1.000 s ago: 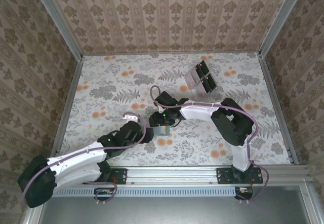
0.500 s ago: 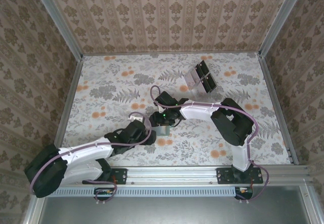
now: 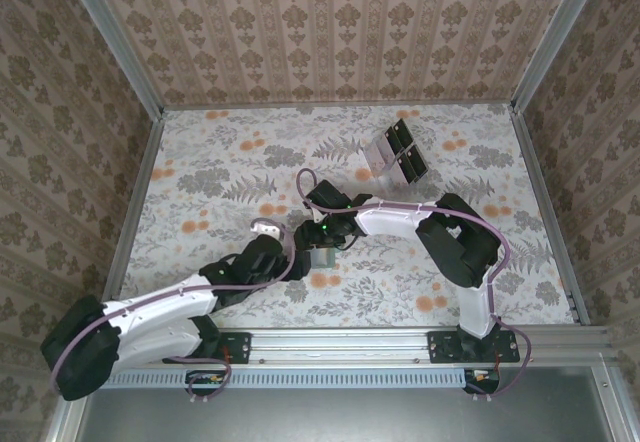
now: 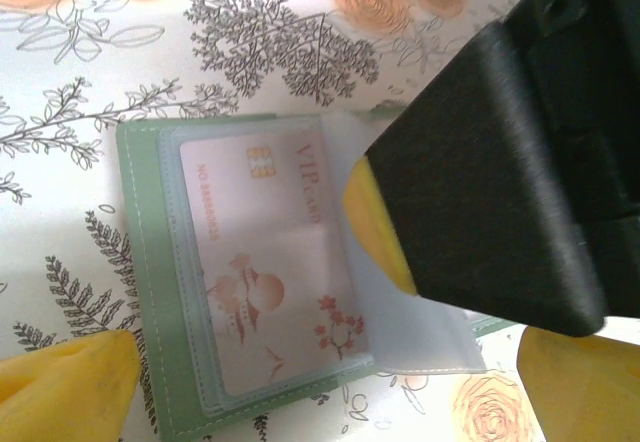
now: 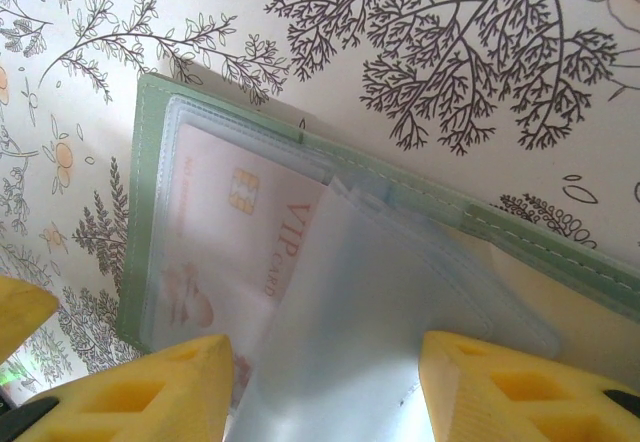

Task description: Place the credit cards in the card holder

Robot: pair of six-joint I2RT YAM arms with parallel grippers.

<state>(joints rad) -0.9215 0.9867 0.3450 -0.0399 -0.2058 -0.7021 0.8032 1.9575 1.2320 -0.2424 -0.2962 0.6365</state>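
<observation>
Looking down from the top camera: the card holder [image 3: 321, 258] lies open on the flowered table [image 3: 200, 177], about midway between the left and right edges and somewhat nearer the near edge than the far one. The right gripper [image 3: 320, 245] stands directly over it. The left gripper [image 3: 264, 230] hangs just to the left of the holder, not touching it.

Left wrist camera: the left gripper [image 4: 320, 387] is spread wide, with one yellow finger [image 4: 62, 380] showing at each lower corner. The holder [image 4: 140, 292] is green. One pinkish card [image 4: 265, 262] with a chip and "VIP" print sits flat in its clear pocket. A loose clear sleeve [image 4: 415, 337] lies over the card's right side, and one yellow pad of the right gripper rests on it.

Right wrist camera: the right gripper [image 5: 328, 397] is about half spread, with its two yellow fingers [image 5: 170, 392] standing apart over the sleeve [image 5: 385, 282]. It pinches nothing that I can make out. The card [image 5: 215, 252] lies in the pocket against the holder's [image 5: 150, 202] stitched edge.

A clear rack [image 3: 394, 154] with dark squares stands near the far edge, right of centre and well apart from the holder.
</observation>
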